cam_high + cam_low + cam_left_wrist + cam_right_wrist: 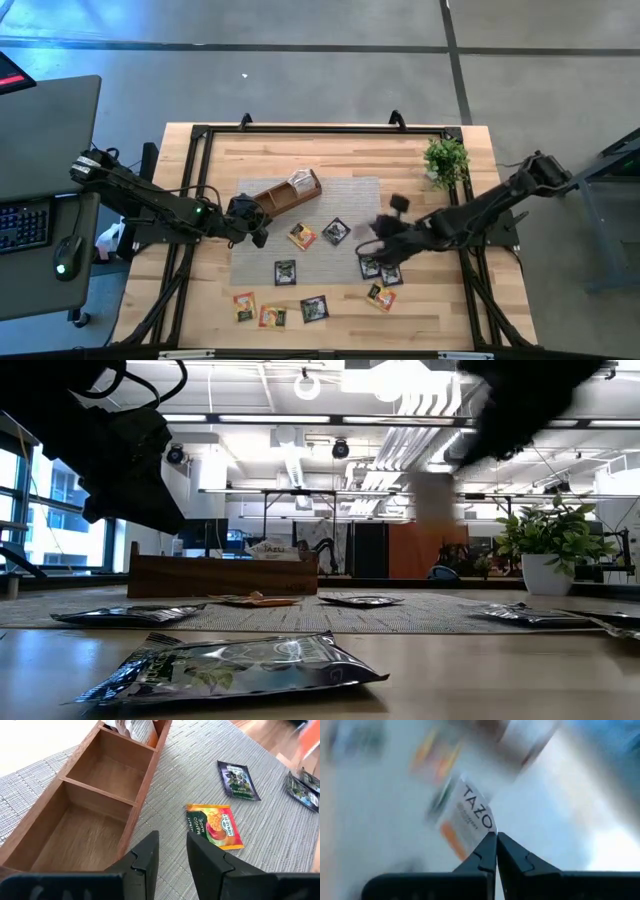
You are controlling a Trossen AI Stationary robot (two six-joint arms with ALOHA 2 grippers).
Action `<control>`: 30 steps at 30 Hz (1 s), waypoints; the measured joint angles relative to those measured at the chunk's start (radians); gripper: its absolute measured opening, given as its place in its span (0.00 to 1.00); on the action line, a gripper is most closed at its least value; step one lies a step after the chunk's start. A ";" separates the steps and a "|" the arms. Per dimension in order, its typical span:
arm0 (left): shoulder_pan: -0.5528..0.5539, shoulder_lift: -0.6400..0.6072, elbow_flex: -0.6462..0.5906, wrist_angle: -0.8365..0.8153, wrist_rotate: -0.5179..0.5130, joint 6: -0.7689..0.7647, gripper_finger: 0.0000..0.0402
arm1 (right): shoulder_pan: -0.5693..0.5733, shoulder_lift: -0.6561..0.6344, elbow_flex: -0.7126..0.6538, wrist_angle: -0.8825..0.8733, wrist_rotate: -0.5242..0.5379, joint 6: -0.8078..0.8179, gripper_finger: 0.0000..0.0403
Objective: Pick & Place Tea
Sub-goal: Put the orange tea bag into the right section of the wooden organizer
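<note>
Right gripper (496, 836) pinches a flat white-orange sachet (470, 820), seemingly; left gripper (172, 840) narrowly parted, empty.

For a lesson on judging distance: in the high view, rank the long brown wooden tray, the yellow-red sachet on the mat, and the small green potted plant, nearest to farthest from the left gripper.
1. Long brown wooden tray, beside the left gripper.
2. Yellow-red sachet, mid-mat.
3. Small green potted plant, far right corner.

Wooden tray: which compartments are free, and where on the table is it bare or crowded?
In the wooden tray, the two compartments nearest the left gripper are empty; the far one holds sachets. Bare wood lies between the tray and the potted plant. The table's front, under the right gripper, is crowded with tea sachets.
</note>
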 joint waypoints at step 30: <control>0.000 0.000 0.000 0.007 -0.014 0.000 0.25 | -0.531 0.608 0.216 0.830 -0.353 -0.642 0.00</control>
